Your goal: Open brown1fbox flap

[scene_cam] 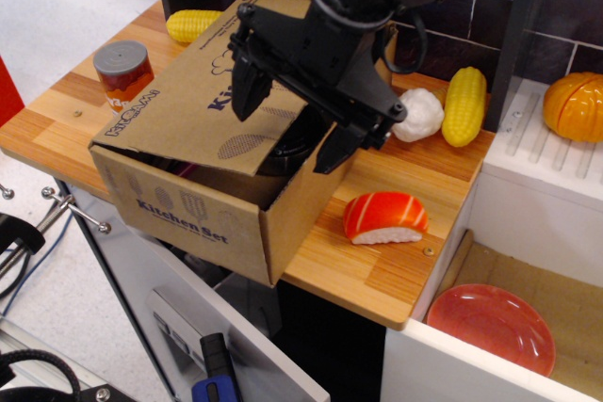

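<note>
The brown1fbox (203,218) is a large brown cardboard box with purple "Kitchen Set" lettering, standing on the wooden counter's left half. Its flap (193,105) lies sloped down over the opening, printed with hatched ovals. A dark object shows in the gap under the flap's right edge. My black gripper (292,129) hangs over the box's far right part, jaws spread wide apart. One finger (247,87) is over the flap, the other (337,150) is over the box's right rim. It holds nothing.
A grey-lidded can (123,72) and a corn cob (190,24) stand behind the box. A salmon sushi piece (384,217), a white cauliflower (416,115) and a second corn cob (465,105) lie to the right. A sink with a red plate (492,325) is at right, and an orange pumpkin (573,105).
</note>
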